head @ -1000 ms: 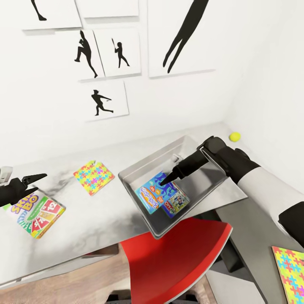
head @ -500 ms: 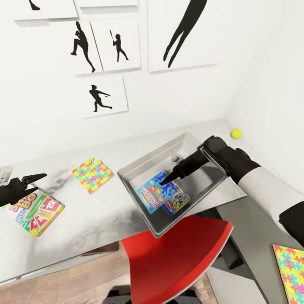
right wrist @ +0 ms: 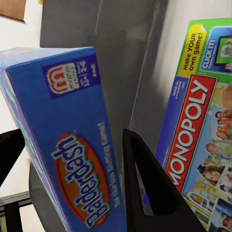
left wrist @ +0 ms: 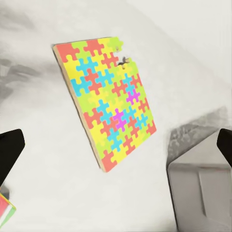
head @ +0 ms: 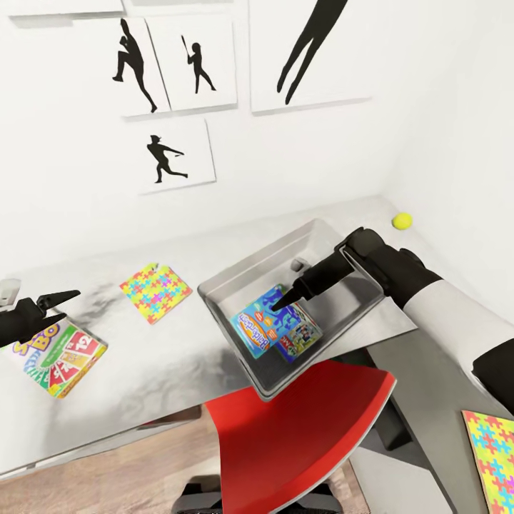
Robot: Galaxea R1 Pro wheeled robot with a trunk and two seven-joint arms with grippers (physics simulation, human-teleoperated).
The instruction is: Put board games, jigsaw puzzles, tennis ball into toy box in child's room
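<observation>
Inside toy box (head: pixel 235 282): two board games (head: pixel 278 330).

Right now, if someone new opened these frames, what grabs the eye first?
The right gripper down inside the toy box, closed on the blue Balderdash game, which stands on edge beside a Monopoly box lying flat. Next, the bright jigsaw puzzle on the light table left of the box, with the open left gripper hovering over the Skip-Bo game. A tennis ball sits by the far wall.
</observation>
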